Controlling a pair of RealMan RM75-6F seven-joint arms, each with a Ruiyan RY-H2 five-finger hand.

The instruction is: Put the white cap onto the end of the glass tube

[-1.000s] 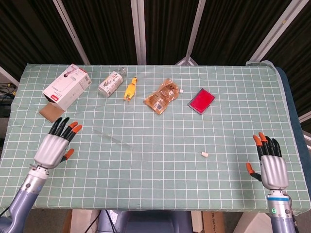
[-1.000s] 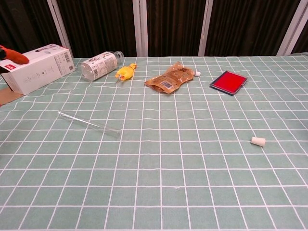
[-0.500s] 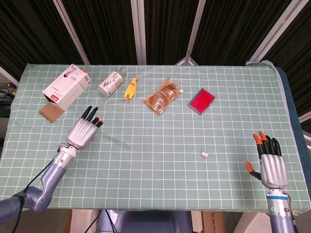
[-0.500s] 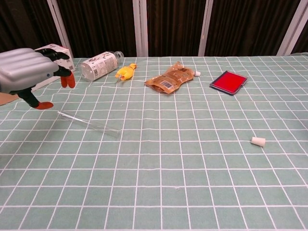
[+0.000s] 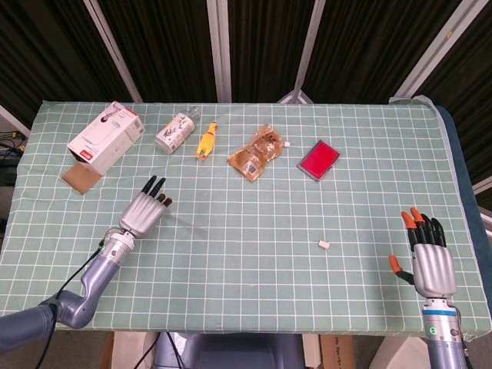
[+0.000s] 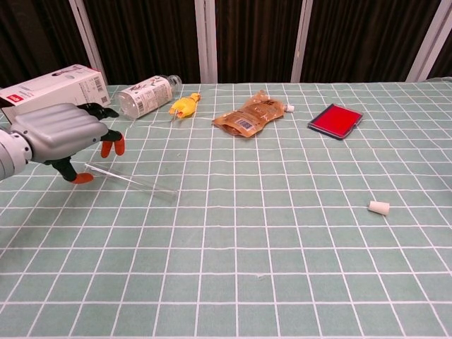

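Observation:
The clear glass tube (image 6: 134,182) lies slanted on the checked cloth, left of centre; in the head view the tube (image 5: 187,222) is faint. The small white cap (image 6: 378,206) lies on its side far to the right, and the head view shows the cap (image 5: 324,245) right of centre. My left hand (image 6: 63,134) hovers over the tube's left end with fingers spread and nothing in them; from above the left hand (image 5: 146,211) points away from me. My right hand (image 5: 428,257) is at the near right edge with fingers apart, holding nothing, well clear of the cap.
Along the back stand a white carton (image 5: 105,137) with a cardboard piece (image 5: 80,178) beside it, a lying plastic bottle (image 5: 176,131), a yellow rubber chicken (image 5: 207,141), a brown snack packet (image 5: 256,152) and a red pad (image 5: 319,160).
My left hand has moved right and inward from the table's left edge to the tube's left end. The right hand, tube and cap have stayed put.

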